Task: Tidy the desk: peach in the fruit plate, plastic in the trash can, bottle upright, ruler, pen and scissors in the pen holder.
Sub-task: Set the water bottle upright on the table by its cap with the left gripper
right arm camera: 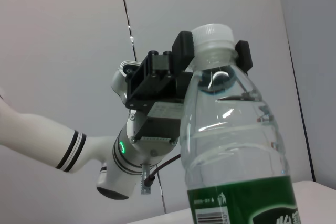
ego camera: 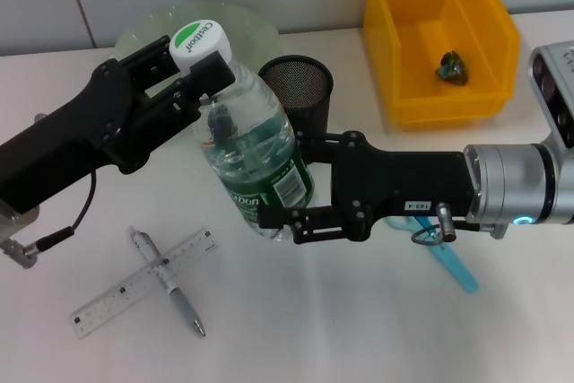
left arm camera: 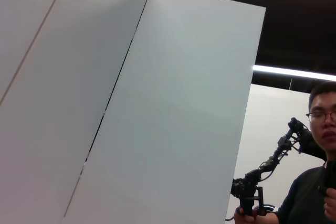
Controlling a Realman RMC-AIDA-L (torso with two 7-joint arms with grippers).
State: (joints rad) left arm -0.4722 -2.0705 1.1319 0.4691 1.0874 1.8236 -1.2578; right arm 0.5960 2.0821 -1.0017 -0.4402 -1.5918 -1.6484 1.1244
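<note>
My left gripper clamps the white cap and my right gripper clamps the labelled body of one bottle, held above the desk beside one pen holder; one ruler lies crossed under one pen.

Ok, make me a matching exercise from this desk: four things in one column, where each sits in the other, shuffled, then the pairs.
Things:
1. bottle
2. pen
3. scissors
4. crumpled plastic

Places:
A. lying across the ruler
B. inside the yellow bin
C. held between the left claw at its cap and the right claw at its label
D. on the table, partly under the right arm

Pairs: 1-C, 2-A, 3-D, 4-B
</note>
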